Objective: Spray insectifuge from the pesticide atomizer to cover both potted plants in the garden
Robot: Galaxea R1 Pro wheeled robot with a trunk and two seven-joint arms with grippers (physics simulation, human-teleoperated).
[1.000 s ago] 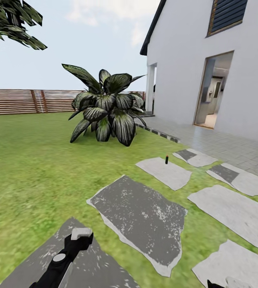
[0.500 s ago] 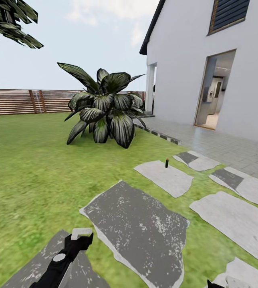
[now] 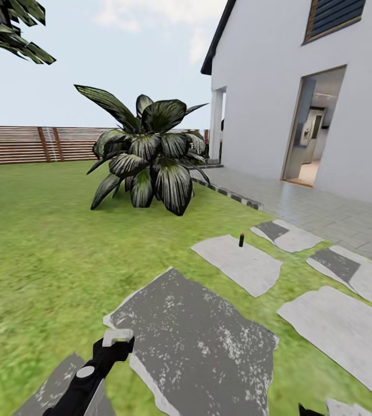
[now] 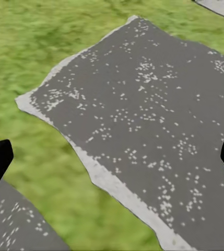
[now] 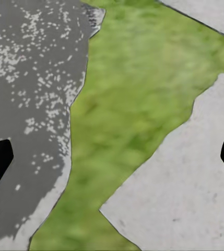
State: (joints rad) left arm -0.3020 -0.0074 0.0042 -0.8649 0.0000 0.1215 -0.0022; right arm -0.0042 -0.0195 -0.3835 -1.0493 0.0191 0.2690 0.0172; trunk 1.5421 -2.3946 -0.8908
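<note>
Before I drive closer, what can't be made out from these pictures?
- The pesticide atomizer, head view: far off on a pale stepping stone, too small to show its label or nozzle direction.
- Right gripper, head view: cut off by the bottom edge; its wrist view shows both fingertips wide apart.
- Left gripper, head view: seen end-on, its opening unclear there.
- Room behind the house doorway: blurred and dim.

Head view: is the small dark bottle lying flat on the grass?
No, the pesticide atomizer stands upright at the far edge of a light grey stepping stone, not on the lawn.
</note>
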